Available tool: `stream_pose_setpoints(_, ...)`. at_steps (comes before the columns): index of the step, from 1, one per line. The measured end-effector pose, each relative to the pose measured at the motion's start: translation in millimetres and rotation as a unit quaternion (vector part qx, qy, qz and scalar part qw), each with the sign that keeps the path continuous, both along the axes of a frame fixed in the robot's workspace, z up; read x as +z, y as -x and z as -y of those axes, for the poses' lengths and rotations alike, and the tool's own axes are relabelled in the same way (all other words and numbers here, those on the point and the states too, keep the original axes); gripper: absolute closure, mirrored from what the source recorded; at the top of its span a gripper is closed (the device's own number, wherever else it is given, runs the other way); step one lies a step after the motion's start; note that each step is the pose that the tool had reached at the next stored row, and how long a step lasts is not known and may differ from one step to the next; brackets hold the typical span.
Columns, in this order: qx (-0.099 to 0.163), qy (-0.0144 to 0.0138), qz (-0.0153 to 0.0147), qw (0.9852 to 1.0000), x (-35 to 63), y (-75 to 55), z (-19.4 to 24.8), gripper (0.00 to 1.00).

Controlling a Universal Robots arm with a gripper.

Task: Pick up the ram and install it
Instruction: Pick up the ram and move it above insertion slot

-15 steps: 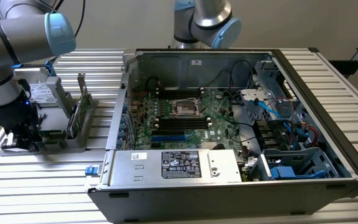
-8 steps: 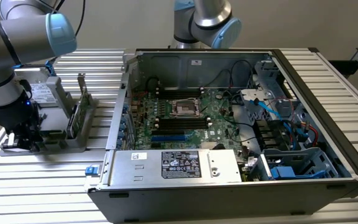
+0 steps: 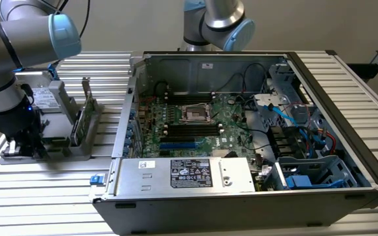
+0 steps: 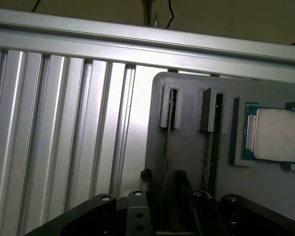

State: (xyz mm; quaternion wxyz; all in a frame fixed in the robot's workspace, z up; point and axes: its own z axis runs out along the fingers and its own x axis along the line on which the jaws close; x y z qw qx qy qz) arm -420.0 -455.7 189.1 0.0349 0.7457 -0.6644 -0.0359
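The ram (image 4: 166, 147) stands on edge in the grey holder (image 4: 187, 152), its far end seated in a slotted post (image 4: 168, 105); my gripper (image 4: 162, 178) is low over the near end, jaws apart, one finger on each side of the stick and neither pressing it yet. The finger (image 4: 145, 178) on the outer side has more gap than its partner (image 4: 181, 181), so I judge that an uneven squeeze could shove the board sideways and cock it in the post; a tilted stick may bind there or slip from my pads, since the edge is thin. A second thin board (image 4: 210, 147) stands just beside it in the next post, and I cannot tell what it is; drifting that way could nudge it. The processor (image 4: 278, 133) lies flat further along the holder. In the exterior view my gripper (image 3: 23, 147) is at the holder, well apart from the open computer case (image 3: 241, 214) and its memory slots (image 3: 190, 129); a loose hold would matter over that gap.
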Motion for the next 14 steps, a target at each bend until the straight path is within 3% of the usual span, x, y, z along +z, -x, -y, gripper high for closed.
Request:
stream_pose_setpoints(3, 0.0, 0.0, 0.0001, 1.0, -0.2, 0.0, 0.0, 0.79)
stream_pose_setpoints(7, 0.0, 0.0, 0.0001, 1.0, -0.3, 0.0, 0.0, 0.79)
stream_pose_setpoints(9, 0.0, -0.0001, 0.0, 1.0, -0.4, 0.0, 0.0, 0.86)
stream_pose_setpoints(14, 0.0, 0.0, 0.0, 1.0, -0.5, 0.0, 0.0, 0.86)
